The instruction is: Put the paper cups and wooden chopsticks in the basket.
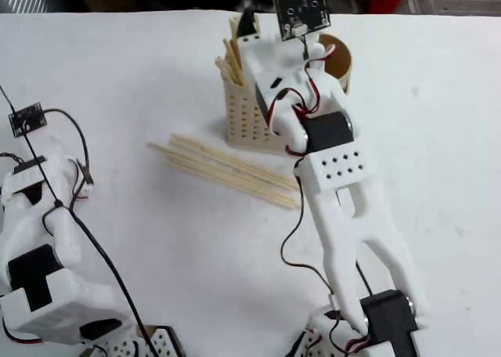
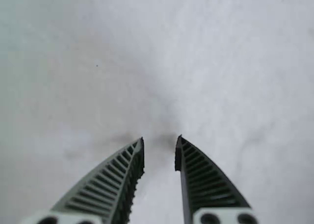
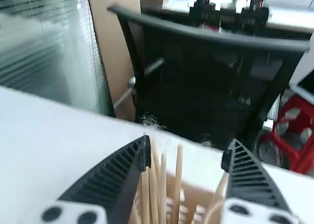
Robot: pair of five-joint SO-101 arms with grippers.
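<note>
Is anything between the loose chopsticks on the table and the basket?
Nothing lies on the table between the loose chopsticks and the basket; they rest beside its base. Above, the right pincer hangs open over the basket's mouth, which standing chopsticks partly fill.
</note>
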